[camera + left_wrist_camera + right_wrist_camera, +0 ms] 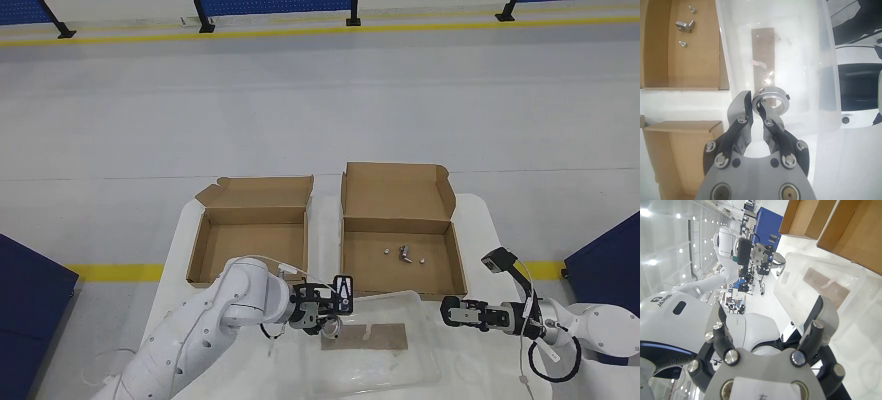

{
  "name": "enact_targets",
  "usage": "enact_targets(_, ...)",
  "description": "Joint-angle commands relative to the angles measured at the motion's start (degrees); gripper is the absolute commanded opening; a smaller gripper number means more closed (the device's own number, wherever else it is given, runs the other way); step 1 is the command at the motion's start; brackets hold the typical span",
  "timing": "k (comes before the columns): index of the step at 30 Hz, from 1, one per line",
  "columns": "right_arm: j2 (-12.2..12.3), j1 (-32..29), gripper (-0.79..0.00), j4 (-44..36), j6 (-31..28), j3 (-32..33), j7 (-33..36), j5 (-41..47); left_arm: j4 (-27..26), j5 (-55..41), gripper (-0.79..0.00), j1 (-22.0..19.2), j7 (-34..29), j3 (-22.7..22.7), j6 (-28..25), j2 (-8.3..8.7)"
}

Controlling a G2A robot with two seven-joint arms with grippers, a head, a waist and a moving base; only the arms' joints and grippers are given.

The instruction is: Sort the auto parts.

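The left gripper (755,108) pinches a shiny metal ring (785,101) by its rim (one finger inside, one outside) over the see-through tub (826,56), the right gripper (770,303) sits with fingers spread apart by the tub's other end, and small metal parts (684,25) lie in the brown box (696,66) just beside it.

Blue cabinet (30,290), yellow floor line (300,31), white table (470,215)
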Motion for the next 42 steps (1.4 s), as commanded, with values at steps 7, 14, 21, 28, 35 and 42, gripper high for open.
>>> enact_targets(7, 0.0, 0.0, 0.0, 0.0, 0.0, 0.0, 0.0, 0.01, 0.63, -0.65, -0.785, 0.78, 4.22, -0.94, -1.17, 0.17)
enact_targets(14, 0.0, 0.0, 0.0, 0.0, 0.0, 0.0, 0.0, 0.01, 2.81, 2.73, -0.785, 3.02, 26.53, -5.52, -9.28, 3.18)
enact_targets(21, 0.0, 0.0, 0.0, 0.0, 0.0, 0.0, 0.0, 0.01, 6.08, 18.04, -0.785, -0.56, 58.27, 1.03, -9.28, 8.25)
enact_targets(28, 0.0, 0.0, 0.0, 0.0, 0.0, 0.0, 0.0, 0.01, 7.52, 19.16, -0.785, -1.12, 61.98, 2.0, -9.28, 8.67)
enact_targets(35, 0.0, 0.0, 0.0, 0.0, 0.0, 0.0, 0.0, 0.01, 9.12, 18.54, -0.785, 0.21, 70.85, -0.06, -8.97, 8.71)
enact_targets(42, 0.0, 0.0, 0.0, 0.0, 0.0, 0.0, 0.0, 0.01, 15.26, 31.25, -0.785, 0.43, 95.36, -0.52, -9.28, 9.11)
